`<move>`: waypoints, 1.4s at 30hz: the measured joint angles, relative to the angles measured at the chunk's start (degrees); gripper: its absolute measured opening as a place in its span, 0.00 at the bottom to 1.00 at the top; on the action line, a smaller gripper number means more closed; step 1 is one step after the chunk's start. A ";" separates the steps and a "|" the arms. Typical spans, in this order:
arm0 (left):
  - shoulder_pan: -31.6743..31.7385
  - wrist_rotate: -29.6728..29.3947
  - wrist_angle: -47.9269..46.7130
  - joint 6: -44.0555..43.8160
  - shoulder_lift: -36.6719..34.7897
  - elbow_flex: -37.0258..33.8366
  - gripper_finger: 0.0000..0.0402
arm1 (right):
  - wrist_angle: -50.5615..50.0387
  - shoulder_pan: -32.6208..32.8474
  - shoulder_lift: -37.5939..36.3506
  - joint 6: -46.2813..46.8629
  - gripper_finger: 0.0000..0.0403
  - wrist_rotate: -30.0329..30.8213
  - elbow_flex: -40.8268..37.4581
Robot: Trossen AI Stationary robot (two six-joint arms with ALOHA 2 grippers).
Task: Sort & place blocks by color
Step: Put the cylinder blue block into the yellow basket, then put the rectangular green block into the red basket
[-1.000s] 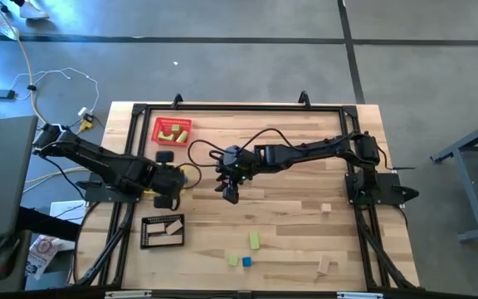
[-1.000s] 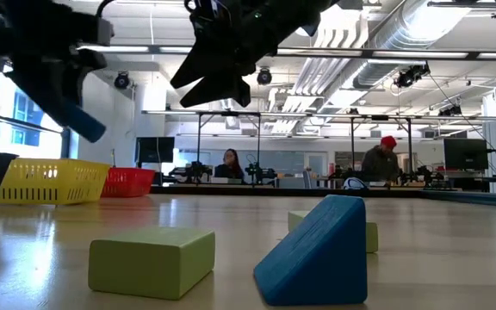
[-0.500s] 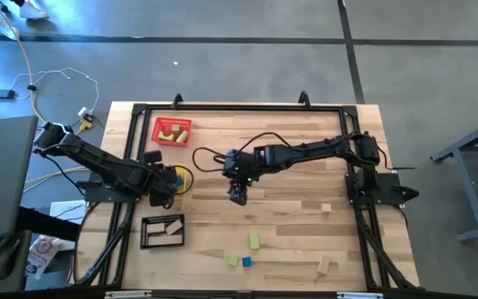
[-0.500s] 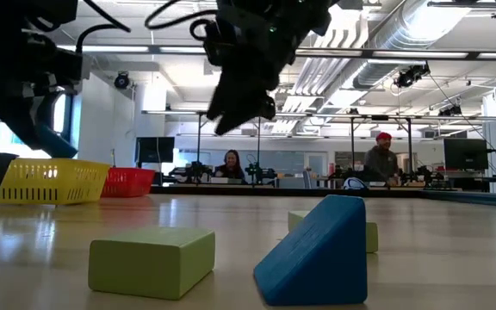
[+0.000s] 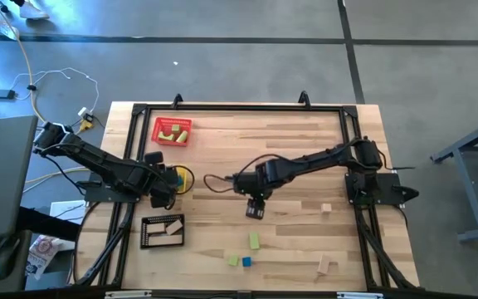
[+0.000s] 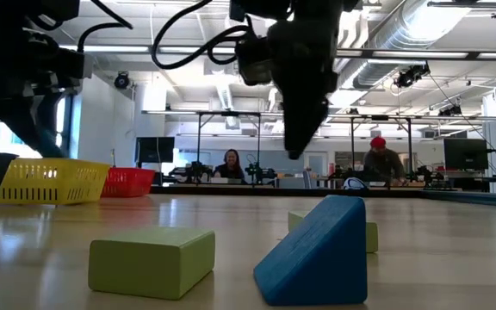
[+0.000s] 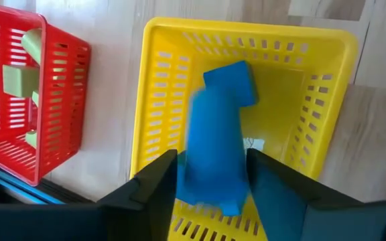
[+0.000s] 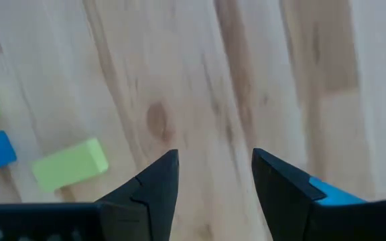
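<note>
My left gripper (image 7: 212,175) stands open over the yellow basket (image 7: 327,80). A blurred blue block (image 7: 213,157) shows between its fingers, and another blue block (image 7: 232,82) lies on the basket floor. My right gripper (image 5: 254,209) hangs open above bare table with nothing between its fingers (image 8: 213,175). Toward the near edge lie a light green bar (image 5: 255,241), a small green block (image 5: 234,260) and a blue wedge (image 6: 317,250). Green blocks lie in the red tray (image 5: 173,130).
A black tray (image 5: 163,231) with tan blocks stands near the left front. Two tan blocks (image 5: 326,208) (image 5: 326,266) lie loose on the right. A black frame (image 5: 363,216) edges the table. People sit at benches in the room behind.
My left gripper has sunk a little over the yellow basket; the blue block that showed at its fingers in the low view is gone from there. My right gripper has swung toward the table's near edge, tipped from slanting to pointing down, and come lower over the loose blocks.
</note>
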 joint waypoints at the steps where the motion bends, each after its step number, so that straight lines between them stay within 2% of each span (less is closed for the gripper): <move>1: 0.15 0.00 0.04 0.01 0.00 0.00 0.42 | -0.72 0.45 0.00 0.73 0.43 -0.05 0.00; 7: 1.95 -0.03 0.14 0.12 0.00 0.00 0.53 | -1.35 3.04 0.00 10.39 0.43 -0.86 0.00; 11: 3.90 -0.02 0.14 0.14 0.00 0.00 0.57 | -1.25 4.92 0.00 17.55 0.43 -2.75 0.00; 16: 6.28 0.22 0.13 0.60 0.00 0.00 0.57 | -0.39 7.11 0.00 24.93 0.43 -1.79 0.00; 22: 7.95 0.26 0.09 0.62 0.00 0.00 0.57 | 1.46 10.01 0.00 34.84 0.43 3.57 0.00; 32: 8.13 0.28 0.09 0.62 0.00 0.02 0.57 | 8.31 13.05 0.30 51.56 0.43 5.09 0.00; 42: 8.13 0.31 0.09 0.62 -0.02 0.02 0.57 | 10.74 16.29 3.95 60.73 0.43 4.59 0.00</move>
